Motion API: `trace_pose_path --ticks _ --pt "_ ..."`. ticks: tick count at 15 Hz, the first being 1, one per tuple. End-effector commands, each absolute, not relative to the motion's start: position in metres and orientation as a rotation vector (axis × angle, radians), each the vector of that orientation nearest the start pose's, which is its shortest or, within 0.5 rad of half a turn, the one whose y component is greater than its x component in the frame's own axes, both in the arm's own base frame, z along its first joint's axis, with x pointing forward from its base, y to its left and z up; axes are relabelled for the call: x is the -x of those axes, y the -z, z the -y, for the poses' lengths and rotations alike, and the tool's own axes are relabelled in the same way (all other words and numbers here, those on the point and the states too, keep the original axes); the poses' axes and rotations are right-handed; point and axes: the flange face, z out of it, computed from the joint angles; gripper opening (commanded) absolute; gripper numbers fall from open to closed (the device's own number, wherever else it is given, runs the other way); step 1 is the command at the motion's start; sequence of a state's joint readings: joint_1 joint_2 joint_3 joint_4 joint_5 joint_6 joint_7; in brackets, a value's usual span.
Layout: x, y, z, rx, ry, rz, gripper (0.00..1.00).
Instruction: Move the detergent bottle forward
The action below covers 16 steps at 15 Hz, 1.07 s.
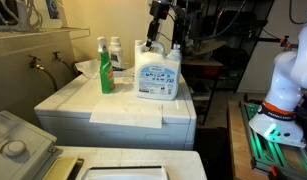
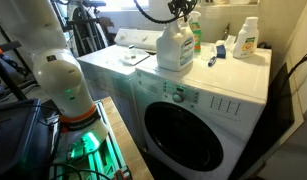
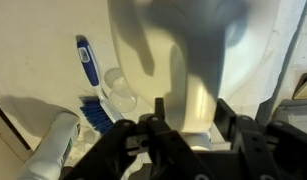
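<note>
One large white plastic detergent bottle stands upright on the flat white top of the front-loading washing machine, close to an edge in an exterior view. The one black gripper sits right on top of it, fingers about half open and still closing, the bottle's white handle between them with room left on one side. Here's the worry: that hold is high and off-centre, and a full bottle is likely heavy, so it could swing or slip on the way forward, and a tilt near that edge could send it over. Just beside it, one slim green plastic spray bottle, easy to clip; one small white bottle with a green label stands apart from both, and one blue-handled brush lies flat
</note>
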<state>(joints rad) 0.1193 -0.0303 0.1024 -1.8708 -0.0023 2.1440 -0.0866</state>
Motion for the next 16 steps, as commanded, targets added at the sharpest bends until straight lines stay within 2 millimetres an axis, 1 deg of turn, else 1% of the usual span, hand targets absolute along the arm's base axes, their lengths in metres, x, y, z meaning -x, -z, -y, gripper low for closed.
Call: trace_pose_path --ticks 1,2,3,5,7,8,11,12,14,16 --pt "-0.566 -0.558 -0.124 3.083 0.371 0.473 0.23" --pt "-0.565 -0.556 -0.126 3.092 0.337 0.481 0.14" --pt "-0.564 -0.555 -0.129 3.096 0.309 0.492 0.08" --pt "-0.566 -0.552 -0.131 3.109 0.285 0.502 0.11" --pt "-0.570 -0.553 -0.126 3.133 0.280 0.397 0.11" --pt "-0.574 -0.555 -0.116 3.159 0.272 0.285 0.10" --pt "-0.582 -0.562 -0.088 3.178 0.290 0.098 0.10" --pt "-0.583 -0.565 -0.073 3.185 0.286 0.028 0.10" --pt "-0.588 -0.564 -0.053 3.205 0.286 -0.113 0.10" --pt "-0.592 -0.563 -0.038 3.195 0.278 -0.269 0.11"
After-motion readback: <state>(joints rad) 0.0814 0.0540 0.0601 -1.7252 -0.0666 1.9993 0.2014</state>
